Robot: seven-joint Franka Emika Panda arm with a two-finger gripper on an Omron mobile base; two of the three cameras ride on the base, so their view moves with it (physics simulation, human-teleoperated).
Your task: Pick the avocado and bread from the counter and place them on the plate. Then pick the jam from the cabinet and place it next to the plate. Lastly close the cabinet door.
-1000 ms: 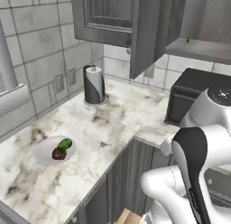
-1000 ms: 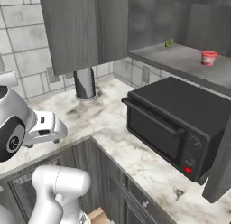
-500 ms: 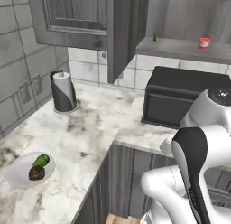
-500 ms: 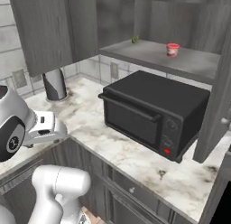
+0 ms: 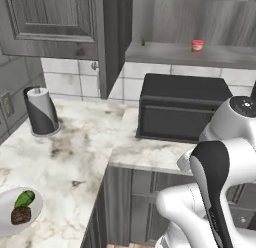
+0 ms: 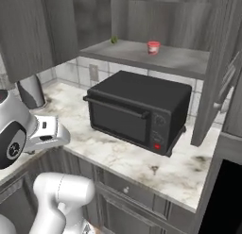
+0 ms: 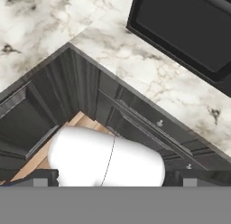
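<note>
At the far left of the left base view the plate [image 5: 15,219] lies well back from the front edge of the counter [image 5: 80,157], cut by the picture's corner. The avocado [image 5: 24,198] and the bread [image 5: 20,215] both rest on it, touching or nearly so, the green fruit on the side nearer the wall. Behind them, close to the tiled wall, a paper towel roll [image 5: 42,111] stands upright in its dark holder, with a broad stretch of bare marble between it and the plate.

Further right the worktop turns an inner corner, and its front edge runs on under a black microwave [image 6: 139,110], which takes up most of the depth there and leaves only a strip of marble before it. Above it the cabinet [image 6: 146,56] stands open. The jam [image 6: 153,47] sits upright on the shelf, about midway along and back from the shelf's front edge; a small green thing [image 6: 114,39], too small to name, sits well to its left. The cabinet door [image 6: 220,72] juts out over the counter's right end, past the microwave.

In the hand view the gripper [image 7: 115,182] looks down on the counter edge and dark base drawers [image 7: 135,123]; its tips are hardly visible, but the jaws appear spread wide and hold nothing.
</note>
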